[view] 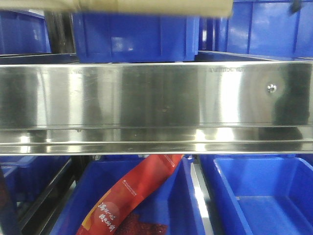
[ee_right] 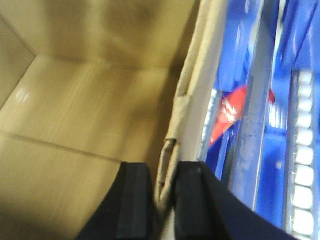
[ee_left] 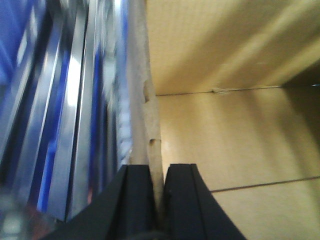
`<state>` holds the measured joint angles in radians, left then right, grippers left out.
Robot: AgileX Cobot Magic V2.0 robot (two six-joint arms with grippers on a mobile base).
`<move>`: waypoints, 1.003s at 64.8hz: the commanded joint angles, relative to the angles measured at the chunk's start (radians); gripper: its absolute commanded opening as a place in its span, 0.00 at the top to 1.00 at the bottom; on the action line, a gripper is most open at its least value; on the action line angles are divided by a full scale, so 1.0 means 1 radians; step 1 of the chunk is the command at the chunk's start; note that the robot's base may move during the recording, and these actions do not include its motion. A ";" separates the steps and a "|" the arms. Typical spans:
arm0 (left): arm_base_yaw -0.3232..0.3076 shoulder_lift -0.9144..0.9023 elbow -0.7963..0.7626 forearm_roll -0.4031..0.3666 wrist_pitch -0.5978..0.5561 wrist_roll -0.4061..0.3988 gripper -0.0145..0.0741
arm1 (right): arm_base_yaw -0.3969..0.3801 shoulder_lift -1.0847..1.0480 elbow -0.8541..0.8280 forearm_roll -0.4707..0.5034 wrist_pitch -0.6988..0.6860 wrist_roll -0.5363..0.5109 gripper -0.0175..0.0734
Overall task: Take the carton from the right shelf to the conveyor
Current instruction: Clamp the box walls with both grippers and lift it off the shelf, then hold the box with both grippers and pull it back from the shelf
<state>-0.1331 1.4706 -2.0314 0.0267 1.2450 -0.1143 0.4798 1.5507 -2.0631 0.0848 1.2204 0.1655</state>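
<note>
Looking at a two-handed grab here, with both tools clamped on the carton [ee_left: 225,145]. Got the left tool [ee_left: 159,172] pressed together on the box's left wall, pinching the cardboard edge just below a jagged, notched bit of the rim, one finger inside and one outside. Same deal on the other side: got the right tool [ee_right: 165,172] squeezing the right wall, with a crumpled, taped bit of edge just above the fingers. Seeing the plain brown inside of the box in both wrist views, plus flap seams running across the bottom.

From the front cam, only catching a blurry tan strip of the carton at the very top of frame, higher than the rail of the right shelf [view: 146,93] and in front of an upper blue bin [view: 137,36]. Can't tell whether the box is resting on anything. Mostly just staring at that shiny front rail, with a small screw head [view: 271,88] toward its right end. Below the rail, spotting a lower left bin [view: 190,205] with a red snack packet [view: 142,191] leaning diagonally inside, and a lower right bin [view: 259,196] just beside it. Also catching that red packet past the box wall in the right wrist view, next to the blurred steel rails
</note>
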 commanded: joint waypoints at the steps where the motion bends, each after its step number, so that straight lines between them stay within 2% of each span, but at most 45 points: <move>1: -0.023 -0.071 0.069 0.024 -0.024 -0.020 0.84 | 0.020 -0.078 0.068 -0.048 0.001 -0.028 0.88; 8: -0.087 -0.156 0.175 0.029 -0.024 -0.034 0.84 | 0.073 -0.167 0.192 -0.048 -0.008 -0.028 0.88; 15: -0.157 -0.227 0.264 0.048 -0.024 -0.087 0.84 | 0.123 -0.249 0.306 -0.048 -0.048 -0.026 0.88; 28: -0.254 -0.323 0.398 0.093 -0.024 -0.141 0.84 | 0.171 -0.319 0.368 -0.048 -0.108 -0.014 0.88; 37: -0.262 -0.340 0.445 0.093 -0.024 -0.150 0.84 | 0.171 -0.329 0.368 -0.048 -0.146 -0.014 0.88; 65: -0.262 -0.340 0.446 0.093 -0.024 -0.150 0.84 | 0.171 -0.329 0.368 -0.042 -0.162 -0.014 0.88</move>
<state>-0.3835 1.1392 -1.5855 0.1449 1.2572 -0.2725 0.6411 1.2374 -1.6908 0.0000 1.1488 0.1777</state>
